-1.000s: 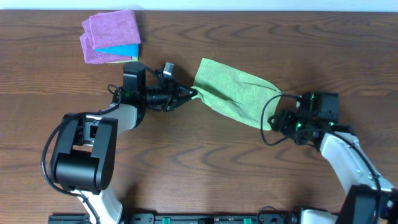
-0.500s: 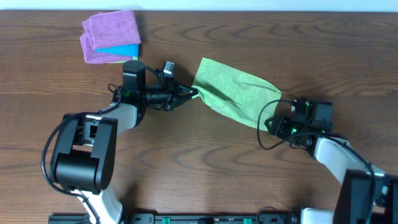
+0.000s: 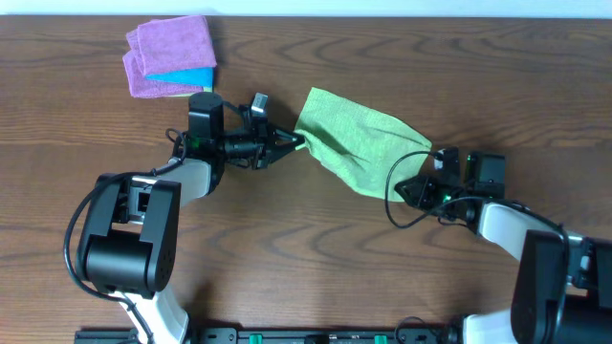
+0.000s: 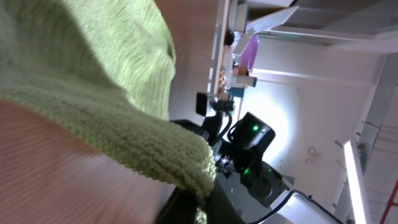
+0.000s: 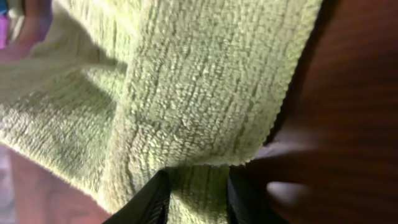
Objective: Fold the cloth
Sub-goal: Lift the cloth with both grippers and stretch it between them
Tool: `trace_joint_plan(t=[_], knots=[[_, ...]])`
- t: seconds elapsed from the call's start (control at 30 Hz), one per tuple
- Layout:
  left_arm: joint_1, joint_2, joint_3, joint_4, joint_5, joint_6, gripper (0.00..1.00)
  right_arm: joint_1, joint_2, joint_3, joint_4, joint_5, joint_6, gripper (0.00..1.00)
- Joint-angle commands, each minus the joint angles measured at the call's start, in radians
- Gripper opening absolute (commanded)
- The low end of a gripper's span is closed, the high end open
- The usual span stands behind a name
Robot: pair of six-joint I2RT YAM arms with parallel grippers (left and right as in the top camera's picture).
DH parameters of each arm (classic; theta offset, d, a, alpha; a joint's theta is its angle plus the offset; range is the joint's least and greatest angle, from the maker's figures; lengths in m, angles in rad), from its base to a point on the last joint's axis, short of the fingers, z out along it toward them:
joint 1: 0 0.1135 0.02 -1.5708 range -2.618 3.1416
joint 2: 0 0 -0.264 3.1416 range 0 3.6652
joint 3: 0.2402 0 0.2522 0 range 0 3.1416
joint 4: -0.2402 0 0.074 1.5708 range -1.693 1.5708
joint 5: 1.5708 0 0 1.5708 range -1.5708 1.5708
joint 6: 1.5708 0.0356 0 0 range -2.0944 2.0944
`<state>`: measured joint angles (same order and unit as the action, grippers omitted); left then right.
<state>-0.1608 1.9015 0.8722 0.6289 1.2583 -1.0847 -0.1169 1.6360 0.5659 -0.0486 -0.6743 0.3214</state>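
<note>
Item: the cloth (image 3: 356, 143), on the table (image 3: 306, 277), mostly spread out, its near-left edge lifted.
Left gripper (image 3: 298, 144): clamped tight on its 9 o'clock end.
Right gripper (image 3: 406, 188): jaws narrow, astride the 4 o'clock edge; hold cannot be told.
Risk: a shallow bite slips, the corner drops and the fold skews.

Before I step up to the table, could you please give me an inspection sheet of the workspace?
Surface: dark wood table.
Job's things: green cloth, mostly spread out, running slantwise between the grippers.
Clutter: purple cloth folded around a blue cloth, far left.
Grippers: left gripper shut on the green cloth's left end; right gripper astride its right end, grip not clear.
Cables: black cable looping beside the right gripper.
Surroundings: white band beyond the far edge; shelves with items, a white wall and a bright light strip also seen.
</note>
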Motion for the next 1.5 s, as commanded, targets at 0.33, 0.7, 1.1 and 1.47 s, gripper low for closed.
trace_joint_plan(t=[0.33, 0.7, 1.1, 1.47], knots=[[0.005, -0.019, 0.029, 0.039, -0.009, -0.042, 0.06, 0.000, -0.063, -0.024, 0.023, -0.259, 0.090, 0.06], [0.005, -0.020, 0.029, 0.074, 0.026, -0.080, 0.06, -0.001, -0.390, -0.016, 0.068, -0.217, 0.291, 0.02], [0.005, -0.031, 0.029, 0.133, 0.158, -0.128, 0.06, -0.001, -0.442, 0.037, 0.094, -0.206, 0.407, 0.02], [0.048, -0.107, 0.029, 0.192, 0.166, -0.129, 0.06, -0.004, -0.460, 0.145, 0.090, -0.175, 0.388, 0.04]])
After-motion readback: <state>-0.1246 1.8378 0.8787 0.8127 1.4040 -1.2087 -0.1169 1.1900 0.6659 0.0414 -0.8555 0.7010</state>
